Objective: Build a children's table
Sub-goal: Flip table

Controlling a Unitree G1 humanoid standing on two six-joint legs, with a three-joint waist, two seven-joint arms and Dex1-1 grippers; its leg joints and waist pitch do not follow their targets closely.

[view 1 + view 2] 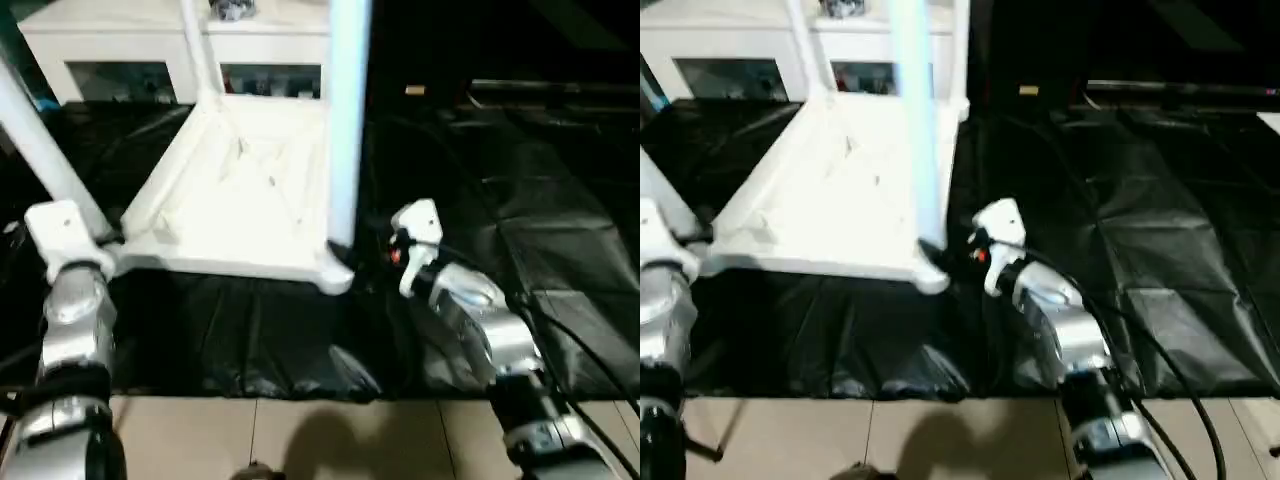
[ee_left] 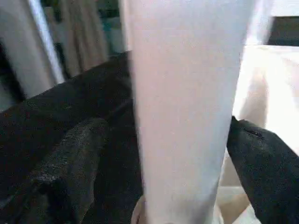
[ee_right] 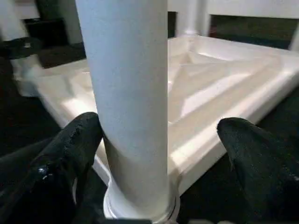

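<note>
The children's table lies upside down on the black cloth, its ribbed white top facing up. White legs stand upright in its corner sockets. My left gripper is open around the near-left leg, with one black finger on each side of the tube. My right gripper is open at the base of the near-right leg. That leg stands close beside one finger, and the other finger is well apart from it. A far leg rises behind.
A white cabinet with glass doors stands behind the table top. Black cloth covers the big work table out to the right. Tan floor tiles run along the near edge. Cables trail over my right forearm.
</note>
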